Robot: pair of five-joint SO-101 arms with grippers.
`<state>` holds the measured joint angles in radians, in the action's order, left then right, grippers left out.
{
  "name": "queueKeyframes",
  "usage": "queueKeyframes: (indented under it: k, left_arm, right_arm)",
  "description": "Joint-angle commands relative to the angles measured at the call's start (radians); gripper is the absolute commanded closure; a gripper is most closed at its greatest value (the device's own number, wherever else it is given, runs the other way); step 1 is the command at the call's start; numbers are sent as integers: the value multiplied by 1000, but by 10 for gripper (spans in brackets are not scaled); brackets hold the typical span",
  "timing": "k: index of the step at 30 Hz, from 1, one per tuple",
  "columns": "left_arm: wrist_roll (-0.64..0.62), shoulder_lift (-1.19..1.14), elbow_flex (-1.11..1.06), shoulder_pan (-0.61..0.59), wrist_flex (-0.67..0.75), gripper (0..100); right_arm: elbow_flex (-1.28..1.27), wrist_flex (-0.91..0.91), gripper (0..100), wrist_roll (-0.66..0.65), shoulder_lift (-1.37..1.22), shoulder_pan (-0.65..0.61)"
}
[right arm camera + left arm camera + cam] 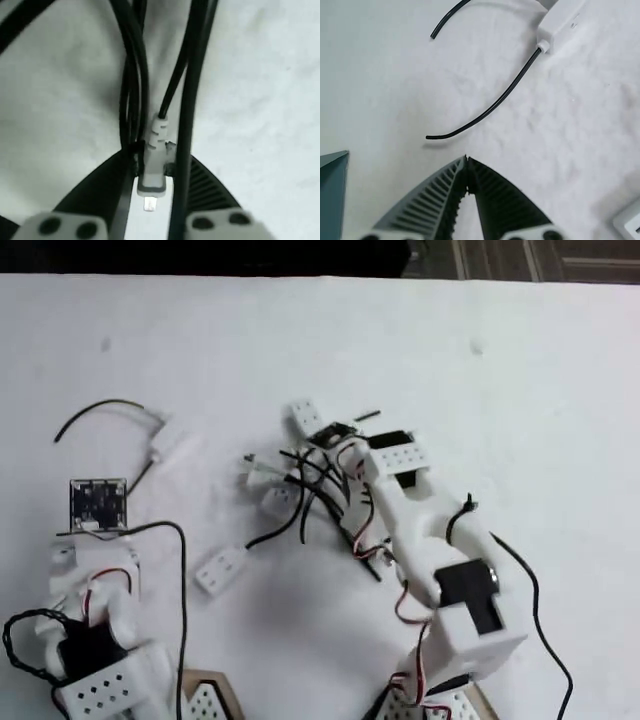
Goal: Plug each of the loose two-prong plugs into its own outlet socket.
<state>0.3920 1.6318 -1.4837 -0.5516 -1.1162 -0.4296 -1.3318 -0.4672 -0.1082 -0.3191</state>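
Black cables [131,75] tangle round the plug [152,165]; socket [222,568] lies apart.

The white plastic left arm [100,630] and right arm [425,525] carry black servo blocks [465,585] and red wires [405,605]. The left tool [466,172] has dark ribbed fingers [432,202], with white mounts [380,234] behind them.

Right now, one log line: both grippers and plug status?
left gripper: shut, empty, above white table | right gripper: shut on white two-prong plug among black cords | plug: not yet plugged in
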Motion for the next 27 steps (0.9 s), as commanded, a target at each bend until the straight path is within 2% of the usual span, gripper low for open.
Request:
queueKeyframes:
  k: [1, 15, 25, 27]
  left_arm:
    - [5, 8, 2, 10, -3, 976]
    - [6, 8, -18, 8, 5, 976]
    - [6, 8, -18, 8, 5, 976]
    - [2, 8, -12, 12, 5, 976]
  right_arm:
    - [48, -85, 981, 0, 191, 2]
    - [124, -257, 981, 9, 819, 10]
    - [250, -338, 982, 11, 1056, 8]
    - [247, -335, 982, 51, 1079, 2]
